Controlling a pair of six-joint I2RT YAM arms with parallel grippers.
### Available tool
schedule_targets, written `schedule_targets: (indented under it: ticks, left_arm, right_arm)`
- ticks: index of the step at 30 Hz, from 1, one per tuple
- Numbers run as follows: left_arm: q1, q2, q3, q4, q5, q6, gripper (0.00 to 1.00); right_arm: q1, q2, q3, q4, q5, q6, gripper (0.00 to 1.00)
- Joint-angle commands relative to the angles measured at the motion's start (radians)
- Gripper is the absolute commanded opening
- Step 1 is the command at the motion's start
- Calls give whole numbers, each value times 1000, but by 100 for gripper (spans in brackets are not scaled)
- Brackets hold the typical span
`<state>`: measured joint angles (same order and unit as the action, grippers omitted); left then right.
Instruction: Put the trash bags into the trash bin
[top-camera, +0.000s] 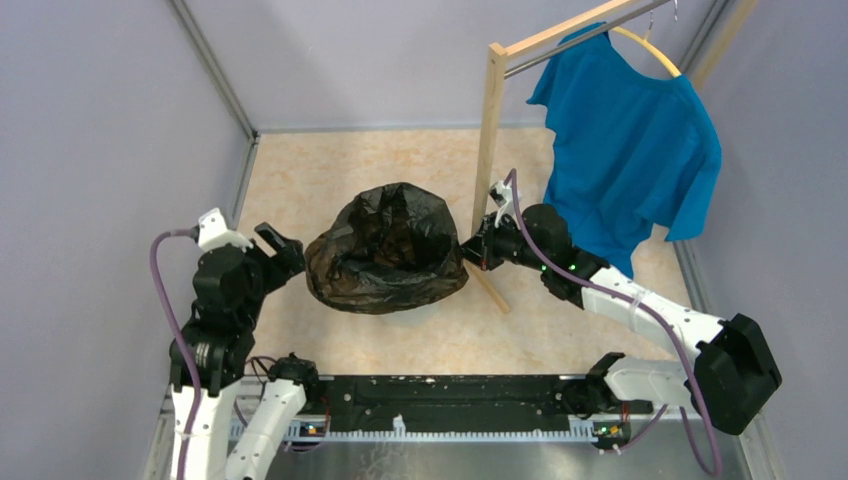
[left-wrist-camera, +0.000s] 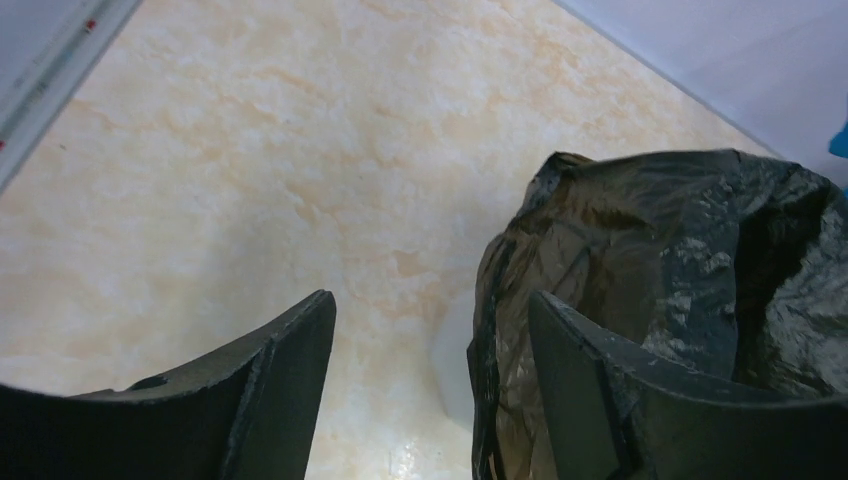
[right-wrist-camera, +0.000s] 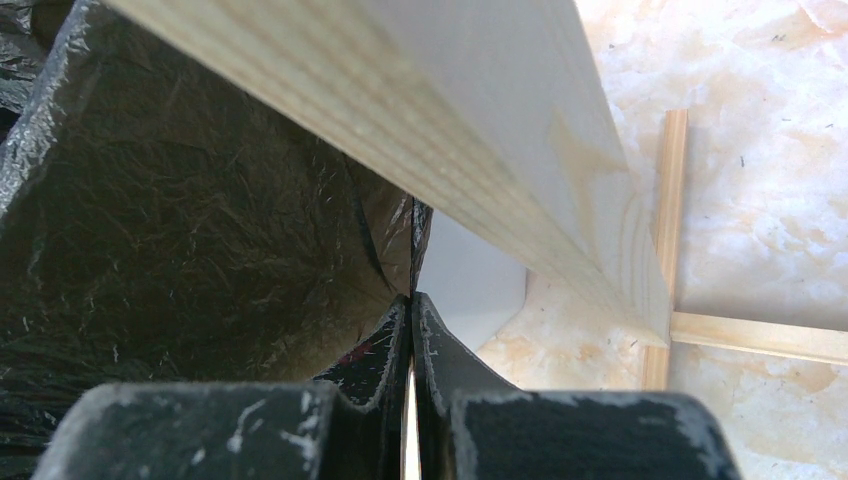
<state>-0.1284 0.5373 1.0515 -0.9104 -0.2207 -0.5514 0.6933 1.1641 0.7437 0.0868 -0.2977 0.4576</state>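
Note:
The black trash bag (top-camera: 388, 250) is draped open over the trash bin, which it hides in the top view. A sliver of the white bin shows in the left wrist view (left-wrist-camera: 455, 360) and in the right wrist view (right-wrist-camera: 470, 275). My left gripper (top-camera: 285, 250) is open at the bag's left side. In its own view (left-wrist-camera: 430, 300) the bag's brownish edge (left-wrist-camera: 500, 330) hangs just inside the right finger. My right gripper (top-camera: 468, 252) is shut on the bag's right edge, its tips (right-wrist-camera: 412, 296) pinching the plastic (right-wrist-camera: 180, 220).
A wooden rack post (top-camera: 487, 130) stands just behind my right gripper and crosses its view (right-wrist-camera: 450, 130). The rack's foot bars (right-wrist-camera: 668, 200) lie on the floor. A blue shirt (top-camera: 630, 140) hangs at the back right. Grey walls enclose the marbled floor (left-wrist-camera: 250, 150).

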Motion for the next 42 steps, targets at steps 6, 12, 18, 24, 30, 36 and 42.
schedule_targets:
  ticks: [6,12,18,24,30,36,42]
  left_arm:
    - [3,-106,-131,42,131,-133,52]
    - [3,-101,-205,103,193,-135,49]
    - [3,-115,-262,132,233,-137,58]
    - [3,-131,-131,16,79,-75,58]
    - [3,-125,-116,18,61,-72,64]
    - [3,-99,-194,100,147,-99,55]
    - [3,-124,-311,148,185,-124,34]
  right_arm:
    - [7,-33,24,35,-34,9,0]
    - [9,-24,38,38,-38,10,0]
    - [11,-7,43,43,-52,15,0]
    - [12,-16,36,33,-44,7,0]
    - [14,-8,40,39,-54,10,0]
    - [14,-11,42,36,-54,10,0]
    - [13,-17,33,43,-55,16,0]
